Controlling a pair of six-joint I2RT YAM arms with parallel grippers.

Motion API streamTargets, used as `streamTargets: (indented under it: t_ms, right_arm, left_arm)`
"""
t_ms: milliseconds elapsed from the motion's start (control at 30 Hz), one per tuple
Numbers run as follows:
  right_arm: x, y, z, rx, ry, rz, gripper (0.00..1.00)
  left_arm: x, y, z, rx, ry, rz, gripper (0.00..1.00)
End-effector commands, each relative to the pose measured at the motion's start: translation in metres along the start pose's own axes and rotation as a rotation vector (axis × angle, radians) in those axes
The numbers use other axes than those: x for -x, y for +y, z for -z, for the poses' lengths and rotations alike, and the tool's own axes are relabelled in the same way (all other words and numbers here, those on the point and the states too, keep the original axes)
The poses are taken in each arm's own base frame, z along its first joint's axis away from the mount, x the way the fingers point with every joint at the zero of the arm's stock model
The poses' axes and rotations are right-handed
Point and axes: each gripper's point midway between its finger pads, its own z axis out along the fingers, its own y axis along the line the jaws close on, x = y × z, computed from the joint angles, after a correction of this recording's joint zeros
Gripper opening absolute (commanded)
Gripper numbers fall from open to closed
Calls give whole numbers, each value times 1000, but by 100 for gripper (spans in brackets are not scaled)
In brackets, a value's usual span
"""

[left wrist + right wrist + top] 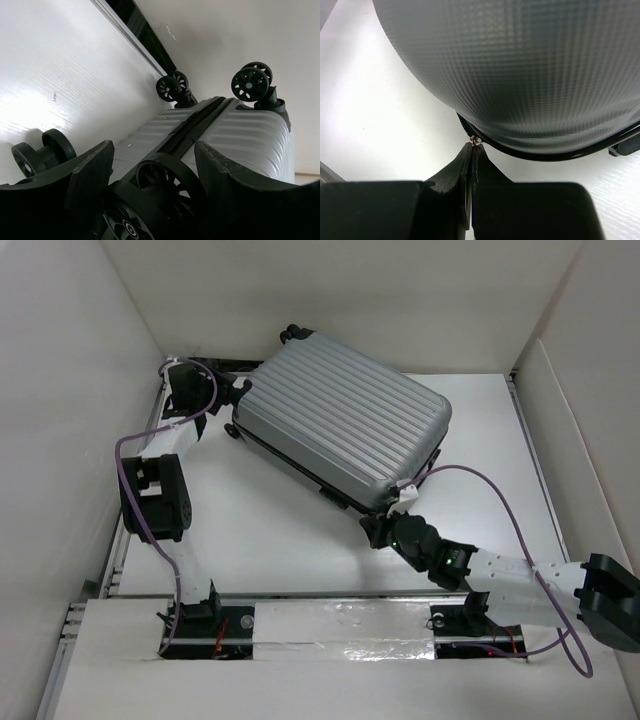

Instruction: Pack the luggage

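White desk (280,530), boxed in by plain white walls (380,300). The luggage (345,420) lies flat and closed, skewed across the far middle: ribbed silver-grey shell, rounded corners, black seam. Left pincer (152,150) stands parted around a black spoked wheel (167,187) (contact unclear). Right pincer (471,147) is closed, its tips pinching a small metal tab (476,141) at the near corner's seam. Far wheels sit close to the back wall. Bare desk lies on the near side and to the right.

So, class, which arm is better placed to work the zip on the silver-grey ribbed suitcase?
Right, probably: the right hand is shut at the small metal zip pull on the suitcase's seam. The left hand straddles a black wheel instead.
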Motion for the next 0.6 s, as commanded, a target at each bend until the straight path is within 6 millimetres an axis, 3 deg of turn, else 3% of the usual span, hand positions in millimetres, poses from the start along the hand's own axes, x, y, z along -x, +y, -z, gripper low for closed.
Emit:
streamTargets:
  t_ms: [0, 67, 133, 167, 233, 267, 367, 400, 433, 467, 567]
  right_arm:
    - [-11, 7, 3, 43, 46, -1, 0]
    - [-9, 7, 4, 41, 40, -2, 0]
    - [-5, 7, 6, 41, 30, -3, 0]
    - [-3, 7, 7, 38, 24, -3, 0]
    - [3, 6, 10, 37, 10, 0, 0]
    - [7, 7, 12, 37, 2, -2, 0]
    - [16, 11, 17, 53, -13, -8, 0]
    - [17, 13, 18, 64, -16, -10, 0]
    - [22, 17, 18, 79, -33, -19, 0]
    - [21, 19, 15, 84, -33, -22, 0]
    - [25, 33, 7, 123, -43, -24, 0]
  left_arm:
    - [10, -39, 6, -151, -27, 11, 12]
    - [11, -44, 14, -175, -42, 10, 0]
    - [6, -38, 21, -197, -55, 16, 0]
    - [8, -47, 33, -234, -71, 13, 0]
    - [-2, -35, 46, -256, -86, 24, 0]
    - [-15, -26, 59, -257, -82, 25, 0]
    - [-35, -39, 88, -325, -129, -11, 0]
    - [-54, -22, 93, -307, -116, -15, 0]
    - [-64, -22, 99, -318, -111, -19, 0]
    - [-81, -9, 109, -307, -93, -11, 0]
    - [-113, -18, 134, -394, -63, -7, 0]
